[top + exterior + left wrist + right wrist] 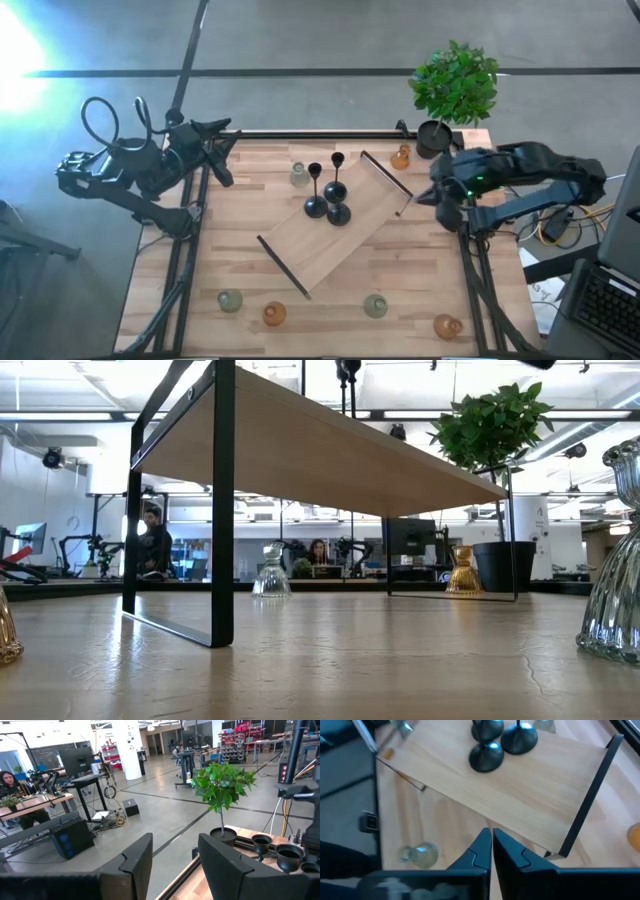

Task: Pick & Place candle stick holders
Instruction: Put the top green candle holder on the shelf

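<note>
Three black candle stick holders (330, 198) stand by their round bases on a wooden riser shelf (340, 235) at mid table; they also show in the right wrist view (486, 757). Six glass holders stand on the table: pale green (299, 175) and amber (401, 157) at the far side, and pale green (230, 300), amber (274, 314), pale green (375, 306) and amber (447, 325) along the near edge. My left gripper (225, 152) is open and empty at the far left corner, as its wrist view shows (175, 870). My right gripper (428, 196) is shut and empty beside the shelf's right end (491, 851).
A black pot with a green plant (455, 85) stands at the far right corner, close to the amber holder and my right arm. The shelf's black metal legs (222, 510) stand on the table. Bare tabletop lies between the shelf and the near row of glass holders.
</note>
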### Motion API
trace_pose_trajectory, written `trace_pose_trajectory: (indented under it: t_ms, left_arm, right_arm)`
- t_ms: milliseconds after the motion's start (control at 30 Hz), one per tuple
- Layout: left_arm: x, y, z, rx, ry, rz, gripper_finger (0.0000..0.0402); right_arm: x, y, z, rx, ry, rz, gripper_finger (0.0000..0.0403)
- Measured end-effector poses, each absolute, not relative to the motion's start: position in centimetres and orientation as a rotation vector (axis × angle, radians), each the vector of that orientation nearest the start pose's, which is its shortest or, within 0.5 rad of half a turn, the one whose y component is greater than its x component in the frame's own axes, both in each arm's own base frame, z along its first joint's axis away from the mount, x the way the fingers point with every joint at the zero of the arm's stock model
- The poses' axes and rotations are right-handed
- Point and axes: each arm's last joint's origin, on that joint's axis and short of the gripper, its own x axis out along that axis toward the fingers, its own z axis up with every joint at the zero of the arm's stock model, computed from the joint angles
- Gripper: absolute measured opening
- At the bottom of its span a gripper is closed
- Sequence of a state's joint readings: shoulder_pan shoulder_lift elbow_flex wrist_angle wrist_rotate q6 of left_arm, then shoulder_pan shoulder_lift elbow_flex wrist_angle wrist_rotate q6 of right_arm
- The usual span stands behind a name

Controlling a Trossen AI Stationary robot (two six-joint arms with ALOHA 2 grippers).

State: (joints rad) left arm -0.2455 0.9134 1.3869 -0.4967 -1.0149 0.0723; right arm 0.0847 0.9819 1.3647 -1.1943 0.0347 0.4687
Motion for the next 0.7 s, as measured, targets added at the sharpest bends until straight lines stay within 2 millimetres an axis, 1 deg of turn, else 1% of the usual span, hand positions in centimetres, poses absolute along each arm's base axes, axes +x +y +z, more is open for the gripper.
trace_pose_trajectory:
  t_ms: [200,333,500,700]
  left_arm:
    - [13.4,-0.8,47.6,0.078,0.045,0.769,0.0163]
    - [13.5,-0.8,47.3,0.059,0.055,0.769,0.0163]
    - [13.8,-0.9,46.7,0.042,0.091,0.771,0.0163]
    - [14.4,-1.0,45.3,0.032,0.181,0.774,0.0163]
  right_arm:
    - [11.9,1.3,40.9,0.388,0.704,-0.185,0.0008]
    - [10.9,1.4,40.9,0.368,0.646,-0.263,0.0008]
    - [10.3,1.4,40.1,0.334,0.618,-0.326,0.0008]
    - [10.6,1.5,39.0,0.317,0.645,-0.354,0.0008]
